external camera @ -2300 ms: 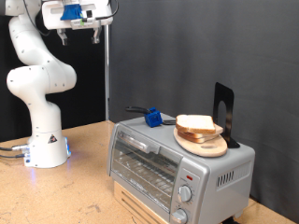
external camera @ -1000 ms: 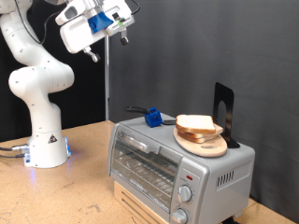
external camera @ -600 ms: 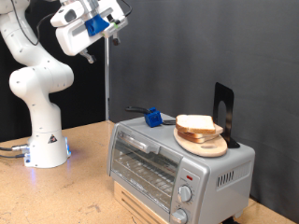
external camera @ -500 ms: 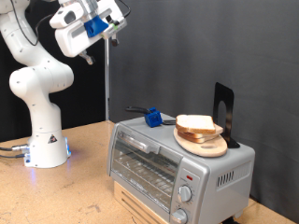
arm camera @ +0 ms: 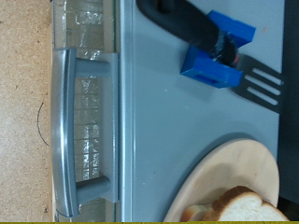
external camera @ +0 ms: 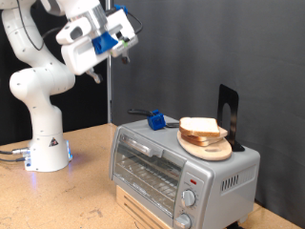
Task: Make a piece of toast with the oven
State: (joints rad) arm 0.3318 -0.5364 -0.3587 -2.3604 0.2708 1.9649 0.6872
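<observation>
A black curtain hangs behind a wooden worktop (external camera: 86, 196) where the white arm stands. Its hand (external camera: 108, 63) is up high near the exterior view's top left, well above everything and holding nothing; the fingers are spread. Below it and off to the exterior view's right sits the oven (external camera: 181, 170), silver, its glass door shut and two knobs (external camera: 188, 199) on the front panel. On the oven's top lie a black spatula with a blue block (external camera: 154, 120) and a round wooden plate (external camera: 207, 143). A stack of bread slices rests on that plate, pale with a brown crust. Behind the plate stands a black upright stand (external camera: 228, 113).
</observation>
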